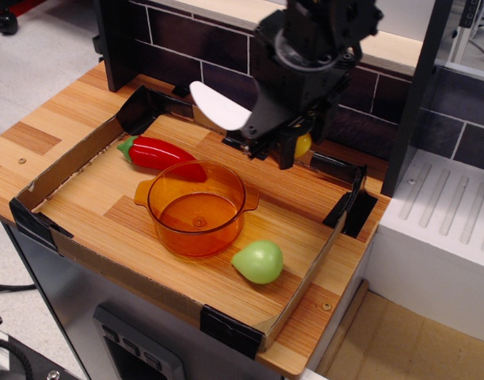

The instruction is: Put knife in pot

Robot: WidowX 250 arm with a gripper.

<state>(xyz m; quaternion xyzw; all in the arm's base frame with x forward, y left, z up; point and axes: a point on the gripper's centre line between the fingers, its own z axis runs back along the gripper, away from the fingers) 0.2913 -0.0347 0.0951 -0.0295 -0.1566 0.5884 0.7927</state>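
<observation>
My gripper [280, 145] is shut on the knife and holds it in the air above the tray, behind and to the right of the pot. The knife's white rounded blade [218, 105] sticks out to the left of the gripper. A bit of its yellow handle [302, 145] shows at the gripper's right side. The translucent orange pot [196, 207] stands upright and empty on the wooden tray floor, below and left of the gripper.
A red chili pepper [158, 154] lies just behind the pot's left rim. A light green pear toy [259, 261] sits at the pot's right front. A cardboard rim with black corner clips [350, 204] surrounds the wooden tray. A dark tiled wall [202, 55] stands behind.
</observation>
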